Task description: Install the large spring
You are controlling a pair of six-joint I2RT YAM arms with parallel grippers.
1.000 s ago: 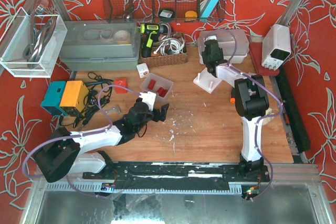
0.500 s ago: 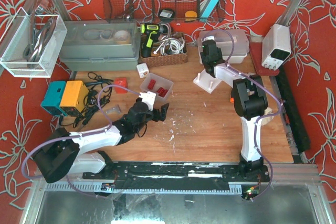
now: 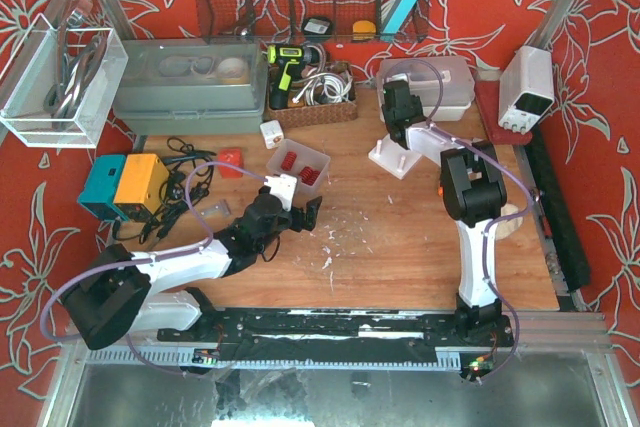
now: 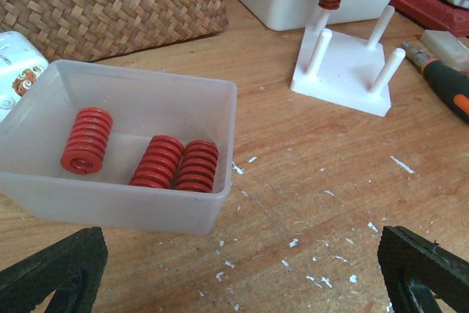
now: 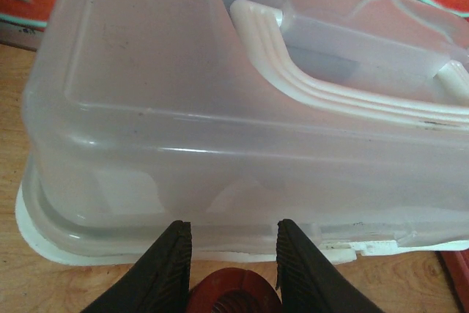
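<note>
Right jaws pinch one spring (image 5: 233,300); tub (image 4: 117,207) holds three more.

Surfaces noted: table (image 4: 308,181) bare wood, matt, scuffed, flecked white; bin (image 4: 117,199) frosted translucent plastic, smooth; large spring (image 5: 233,297) red coating, slight sheen; basket (image 4: 110,5) woven wicker, rough; peg stand (image 4: 344,71) white matt plastic; lidded box (image 5: 183,108) cloudy plastic, glossy, scratched.

Left arm (image 3: 190,262) low, reaching toward centre, left claw (image 3: 298,209) spread wide. Right arm (image 3: 470,187) stretched to far side, right claw (image 5: 233,269) pinching a red coil spring (image 5: 234,300).
</note>
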